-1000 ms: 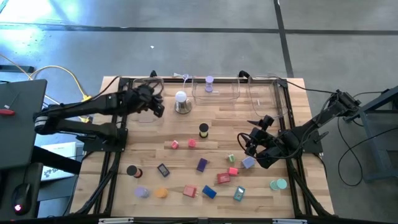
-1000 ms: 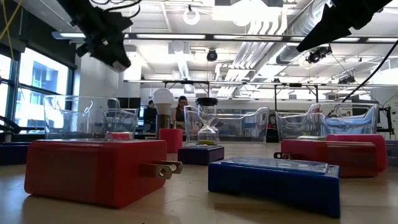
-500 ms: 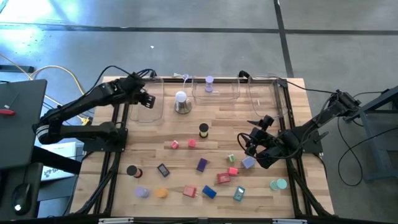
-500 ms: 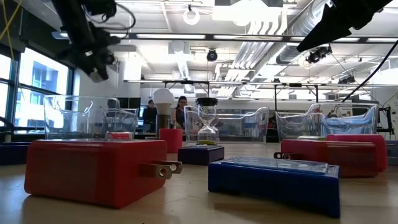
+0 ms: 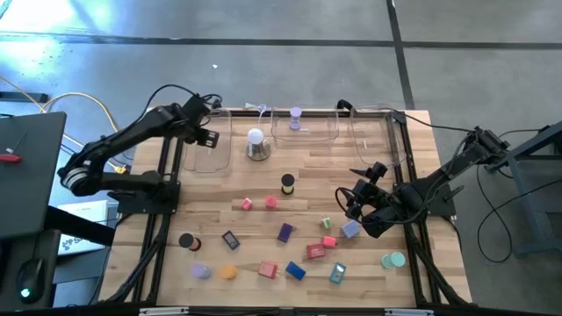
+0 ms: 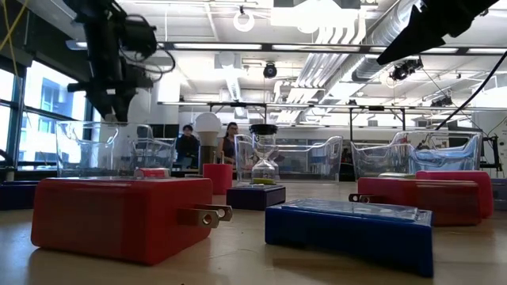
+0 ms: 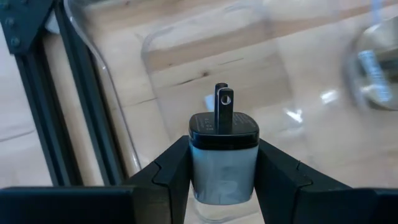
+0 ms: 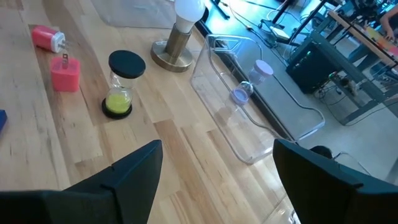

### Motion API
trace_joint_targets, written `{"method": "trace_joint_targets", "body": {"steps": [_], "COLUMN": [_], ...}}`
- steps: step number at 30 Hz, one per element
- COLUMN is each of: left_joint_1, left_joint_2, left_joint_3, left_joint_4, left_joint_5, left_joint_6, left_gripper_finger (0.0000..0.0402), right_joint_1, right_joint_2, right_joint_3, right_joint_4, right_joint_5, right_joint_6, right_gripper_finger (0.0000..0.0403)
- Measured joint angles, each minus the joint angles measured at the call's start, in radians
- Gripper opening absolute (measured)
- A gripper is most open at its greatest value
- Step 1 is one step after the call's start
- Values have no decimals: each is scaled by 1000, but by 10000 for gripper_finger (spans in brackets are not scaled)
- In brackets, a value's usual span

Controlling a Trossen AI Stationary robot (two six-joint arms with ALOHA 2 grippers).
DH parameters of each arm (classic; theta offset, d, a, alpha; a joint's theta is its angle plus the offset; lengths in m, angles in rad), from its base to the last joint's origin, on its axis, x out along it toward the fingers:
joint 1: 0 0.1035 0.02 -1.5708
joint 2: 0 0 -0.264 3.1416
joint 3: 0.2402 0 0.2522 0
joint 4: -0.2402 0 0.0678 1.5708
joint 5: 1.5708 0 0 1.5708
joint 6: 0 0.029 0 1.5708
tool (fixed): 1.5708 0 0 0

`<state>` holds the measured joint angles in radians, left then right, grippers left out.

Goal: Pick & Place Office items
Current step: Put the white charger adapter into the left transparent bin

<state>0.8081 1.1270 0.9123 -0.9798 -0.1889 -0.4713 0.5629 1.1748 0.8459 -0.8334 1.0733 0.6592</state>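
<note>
A small charger plug (image 7: 224,155), grey-bodied with a black face and two prongs, sits in my left gripper (image 5: 207,136). The gripper is shut on it over the far-left clear tray (image 5: 211,156), above the tray's rim in the low view. Other office items lie on the wood: a red plug block (image 5: 268,269), a blue block (image 5: 295,271), a purple block (image 5: 285,232), and a black-capped round piece (image 5: 287,183). A lilac piece (image 5: 296,118) stands in the middle tray (image 5: 327,132). My right gripper (image 5: 351,200) hangs open over the table's right half, with nothing between its fingers. My left gripper pinches the plug's grey body by its two opposite sides (image 7: 200,163) between its two fingers (image 7: 169,175). The fingers come from above, slanting steeply down. The prongs (image 7: 222,107) point away from the wrist, toward the tray floor. The plug is lifted clear.
A white dome lamp on a metal base (image 5: 256,145) stands just right of the left tray. A third clear tray (image 5: 373,132) sits at the far right. A dark frame (image 5: 167,175) runs along the table's sides. People stand far off in the room behind.
My left arm has swung toward the table's far left corner, carrying the plug away from the lamp. The gripper has sunk a little and tipped, so it now points more steeply down over the left tray.
</note>
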Motion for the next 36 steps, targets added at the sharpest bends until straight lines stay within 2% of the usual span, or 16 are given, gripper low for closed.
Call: {"method": "trace_joint_targets", "body": {"steps": [7,19,36], "left_joint_1": [44,55,34], "left_joint_2": [96,161,197], "left_joint_3": [0,0,0], "left_joint_4": [1,35,50], "left_joint_5": [9,11,18], "left_joint_6": [-5,-21,63], "left_gripper_finger": [134,136,206], "right_joint_1": [0,0,0], "right_joint_2": [0,0,0], "right_joint_3": [0,0,0], "right_joint_4": [0,0,1], "right_joint_5": [-2,-7,-34], "right_joint_6": [-2,2,2], "right_gripper_finger": [295,295,295]}}
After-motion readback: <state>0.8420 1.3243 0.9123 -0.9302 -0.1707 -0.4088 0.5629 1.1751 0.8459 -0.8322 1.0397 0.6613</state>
